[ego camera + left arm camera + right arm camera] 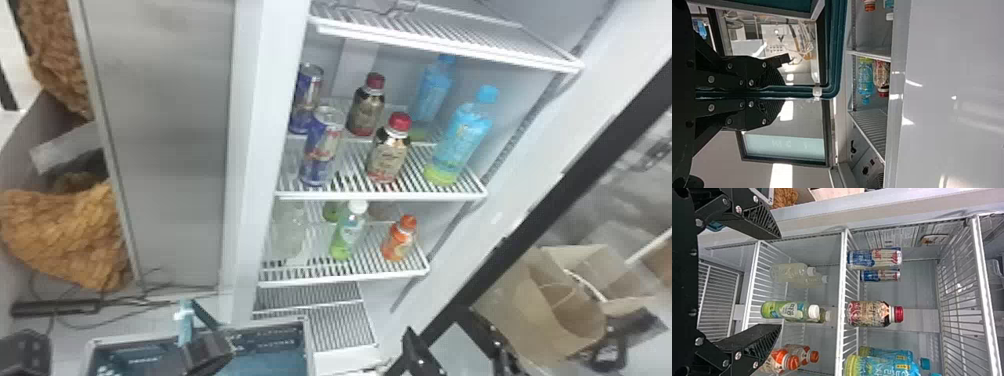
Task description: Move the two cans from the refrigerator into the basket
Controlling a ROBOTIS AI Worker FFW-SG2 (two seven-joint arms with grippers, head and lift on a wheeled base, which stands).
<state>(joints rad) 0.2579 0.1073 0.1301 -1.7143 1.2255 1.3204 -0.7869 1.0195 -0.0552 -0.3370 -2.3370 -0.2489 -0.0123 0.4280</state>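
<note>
Two blue and silver cans stand one behind the other at the left of the refrigerator's middle shelf: the front can (321, 150) (873, 259) and the rear can (306, 99) (880, 275). Below the refrigerator's left side is the teal basket (270, 361) (841, 47). My left gripper (206, 345) (783, 92) is closed on the basket's teal handle (185, 322) (801, 91). Lower right of the shelves, my right gripper (436, 322) (780, 282) stands open, facing the shelves, apart from the cans, with nothing between its fingers.
Right of the cans on their shelf (380, 195) are red-capped bottles (389, 150) and blue bottles (460, 135). The shelf beneath holds a green bottle (348, 232) and an orange one (399, 240). A white frame post (265, 150) borders the cans' left side.
</note>
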